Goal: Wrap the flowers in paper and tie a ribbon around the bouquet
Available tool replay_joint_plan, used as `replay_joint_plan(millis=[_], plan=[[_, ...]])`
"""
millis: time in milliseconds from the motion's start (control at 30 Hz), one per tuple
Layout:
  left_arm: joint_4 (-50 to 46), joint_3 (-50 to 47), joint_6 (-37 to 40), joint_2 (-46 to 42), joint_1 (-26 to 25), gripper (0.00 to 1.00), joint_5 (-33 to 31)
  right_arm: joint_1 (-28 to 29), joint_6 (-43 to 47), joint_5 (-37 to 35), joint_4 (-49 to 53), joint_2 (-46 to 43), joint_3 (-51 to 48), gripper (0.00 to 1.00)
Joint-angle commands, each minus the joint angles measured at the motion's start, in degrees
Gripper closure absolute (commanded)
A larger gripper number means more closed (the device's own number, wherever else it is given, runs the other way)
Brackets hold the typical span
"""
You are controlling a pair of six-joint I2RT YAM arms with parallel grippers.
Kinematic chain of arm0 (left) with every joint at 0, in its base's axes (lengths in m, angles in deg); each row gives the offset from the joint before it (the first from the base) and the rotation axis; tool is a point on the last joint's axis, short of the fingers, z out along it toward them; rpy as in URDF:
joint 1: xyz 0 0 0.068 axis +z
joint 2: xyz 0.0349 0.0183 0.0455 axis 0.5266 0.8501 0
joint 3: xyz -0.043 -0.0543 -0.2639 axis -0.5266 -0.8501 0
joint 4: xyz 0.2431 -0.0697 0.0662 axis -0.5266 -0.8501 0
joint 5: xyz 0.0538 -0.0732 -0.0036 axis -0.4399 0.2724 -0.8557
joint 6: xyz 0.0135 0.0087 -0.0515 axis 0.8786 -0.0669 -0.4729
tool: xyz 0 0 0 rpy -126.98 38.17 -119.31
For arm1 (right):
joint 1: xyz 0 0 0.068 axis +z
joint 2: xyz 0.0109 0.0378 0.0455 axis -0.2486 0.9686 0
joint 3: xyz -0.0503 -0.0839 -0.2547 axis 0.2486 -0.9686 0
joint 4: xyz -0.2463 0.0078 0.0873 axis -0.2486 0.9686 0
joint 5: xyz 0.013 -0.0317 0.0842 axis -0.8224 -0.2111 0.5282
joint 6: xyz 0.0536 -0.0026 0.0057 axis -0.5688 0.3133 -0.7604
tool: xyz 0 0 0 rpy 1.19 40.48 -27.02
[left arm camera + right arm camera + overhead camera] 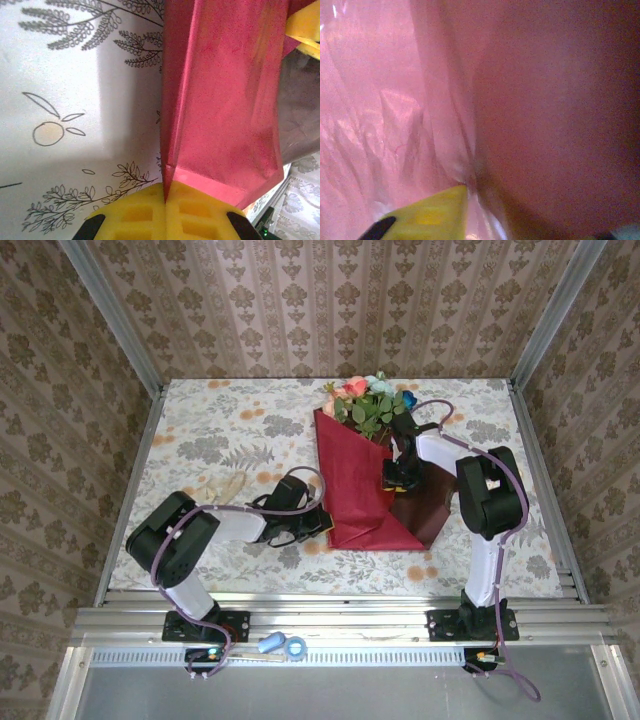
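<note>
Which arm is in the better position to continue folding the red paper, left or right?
Probably the left. The left gripper is shut on the near left edge of the paper, ready to pull it across. The right gripper is moving over its middle, near the flowers, and opening.

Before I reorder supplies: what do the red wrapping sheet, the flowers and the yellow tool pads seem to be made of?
Red sheet: thin matte paper, apparently; it holds sharp creases and folded edges.
Flowers: likely fabric or plastic imitations; too small to be sure.
Left tool pads: yellow moulded rubber or foam, matte, with recessed square pockets.
</note>
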Motion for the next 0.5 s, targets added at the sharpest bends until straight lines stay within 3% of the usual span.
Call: replay_joint_plan(millis=[0, 167, 300, 400, 467], plan=[[3.7, -0.7, -4.7, -1.1, -0.3, 1.0, 0.7, -0.2, -4.5, -0.5, 4.8, -7.2, 0.9, 0.58], [5.6, -1.0, -7.3, -1.2, -0.3, 1.0, 1.5, 1.3, -26.3, 5.8, 1.8, -22.7, -11.6, 0.47], [7.0, -1.2, -8.6, -0.8, -0.1, 1.0, 2.5, 10.1, -50.9, 8.2, -14.1, -36.7, -27.6, 0.44], [7.0, -0.9, -9.6, -0.5, 0.2, 1.0, 3.3, 20.6, -73.5, 2.8, -35.3, -43.7, -41.5, 0.42], [6.7, -0.4, -10.1, -0.4, 0.3, 1.0, 4.2, 28.5, -86.2, -6.5, -47.8, -45.3, -48.7, 0.4]])
